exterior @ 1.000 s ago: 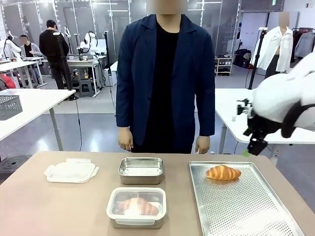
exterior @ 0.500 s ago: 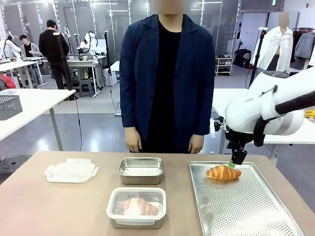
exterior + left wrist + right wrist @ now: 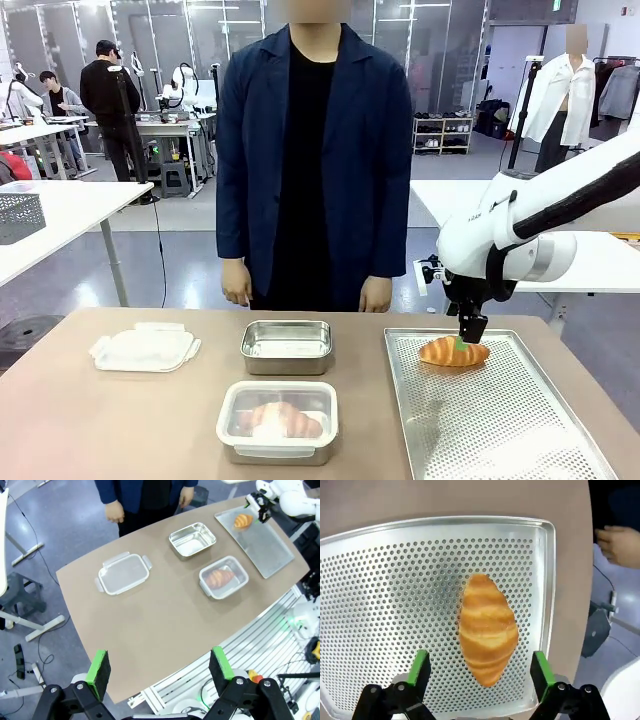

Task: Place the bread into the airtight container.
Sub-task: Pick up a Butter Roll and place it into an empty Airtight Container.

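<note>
Counting stuff left to right, with the open steel container point(image 3: 286, 346) in the middle of the tabletop point(image 3: 120, 430) as my reference point. Way up, off on the robot's side of it, the left arm's jaws are spread open with nothing between the green pads point(image 3: 98, 667).

Left of the open container there's one white lid point(image 3: 145, 349) lying flat. Just in front of it, on the robot's side, sits a second steel container point(image 3: 278, 421), lidded, with one croissant point(image 3: 286, 420) inside. So that's two containers.

Behind it stands one person point(image 3: 315, 160), both hands point(image 3: 236, 283) hanging down at the far edge.

Right of it is one perforated tray point(image 3: 500, 420), and on its far end lies the other croissant point(image 3: 453, 351), so two croissants total. Over that one the right arm's jaws sit wide open, a pad on either side, not squeezing it.
</note>
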Controlling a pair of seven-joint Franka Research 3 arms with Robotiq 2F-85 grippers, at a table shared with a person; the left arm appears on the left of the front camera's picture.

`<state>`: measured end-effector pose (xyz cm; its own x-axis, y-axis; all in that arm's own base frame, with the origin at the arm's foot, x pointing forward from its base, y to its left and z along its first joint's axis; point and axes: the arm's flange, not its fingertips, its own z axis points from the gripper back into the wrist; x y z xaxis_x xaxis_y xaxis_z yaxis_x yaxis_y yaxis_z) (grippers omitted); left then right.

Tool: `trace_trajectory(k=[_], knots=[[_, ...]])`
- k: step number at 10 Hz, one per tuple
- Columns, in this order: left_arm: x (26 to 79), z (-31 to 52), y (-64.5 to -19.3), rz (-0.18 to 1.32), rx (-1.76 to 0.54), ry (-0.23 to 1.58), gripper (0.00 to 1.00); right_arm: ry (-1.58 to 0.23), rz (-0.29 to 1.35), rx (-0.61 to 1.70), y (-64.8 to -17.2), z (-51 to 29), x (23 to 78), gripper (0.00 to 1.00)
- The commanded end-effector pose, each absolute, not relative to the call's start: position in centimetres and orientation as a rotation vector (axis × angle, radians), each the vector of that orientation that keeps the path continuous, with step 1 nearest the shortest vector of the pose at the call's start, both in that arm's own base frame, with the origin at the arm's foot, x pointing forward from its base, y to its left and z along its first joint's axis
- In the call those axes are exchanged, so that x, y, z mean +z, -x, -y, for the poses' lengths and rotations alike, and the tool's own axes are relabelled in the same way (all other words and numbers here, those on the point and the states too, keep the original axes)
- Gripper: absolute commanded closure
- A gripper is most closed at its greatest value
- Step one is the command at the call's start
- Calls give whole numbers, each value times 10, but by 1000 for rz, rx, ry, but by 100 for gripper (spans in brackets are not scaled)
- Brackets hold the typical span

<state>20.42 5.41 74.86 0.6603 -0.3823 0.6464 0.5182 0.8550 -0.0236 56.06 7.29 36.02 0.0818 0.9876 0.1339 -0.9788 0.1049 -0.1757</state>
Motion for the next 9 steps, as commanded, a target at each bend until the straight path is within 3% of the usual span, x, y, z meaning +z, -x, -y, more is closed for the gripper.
trace_trajectory(k=[1,9], knots=[[750,-54,-203,675,-528,213,0,53,250,1471,-556,-74,366,0],[750,-54,-203,675,-528,213,0,24,190,1499,-578,-79,342,0]])
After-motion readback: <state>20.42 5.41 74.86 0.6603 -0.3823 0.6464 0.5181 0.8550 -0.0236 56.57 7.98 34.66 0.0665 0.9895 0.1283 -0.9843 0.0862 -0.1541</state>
